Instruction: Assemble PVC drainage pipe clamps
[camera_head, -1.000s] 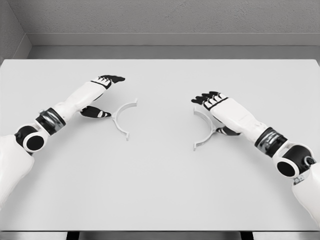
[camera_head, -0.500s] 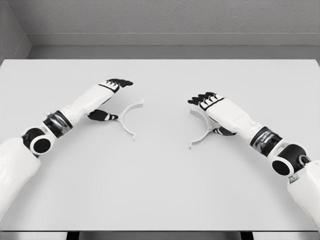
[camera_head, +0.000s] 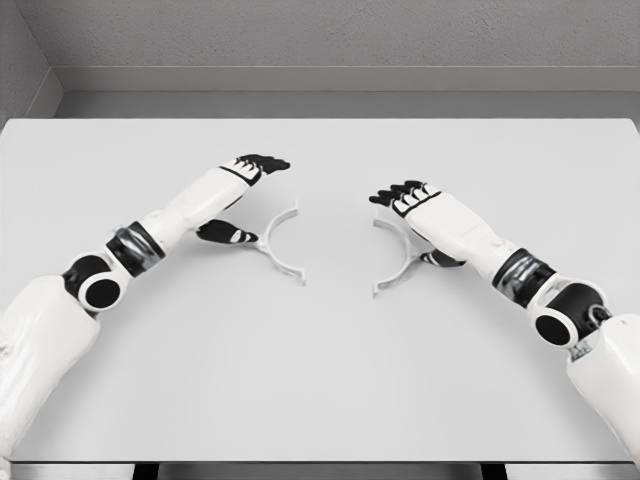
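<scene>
Pale grey and unmarked, the bench (camera_head: 320, 380) fills nearly the whole head view, its near edge running along the bottom with a dark gap below it.

Working outward from that near edge, the two white arms come in from the lower corners and angle toward the bench's middle. Beyond them lie the task's parts, two white half-ring clamp pieces, flat on the bench and apart from each other. The left clamp half (camera_head: 279, 244) opens toward the right arm; the right clamp half (camera_head: 397, 260) opens toward the left arm, so their open sides face one another across a bare strip.

The left hand (camera_head: 232, 200) sits at the outer side of its half, thumb low beside the ring's rim and the other fingers (camera_head: 262, 163) extended above, loosely spread, gripping nothing. The right hand (camera_head: 432, 222) mirrors this, fingers stretched over its half's far end, thumb tucked under by the arc. This placement probably serves to push or steer each half inward.

Farther back the bench stays bare to its far edge, then a grey wall (camera_head: 320, 40) with a ledge at its foot.
</scene>
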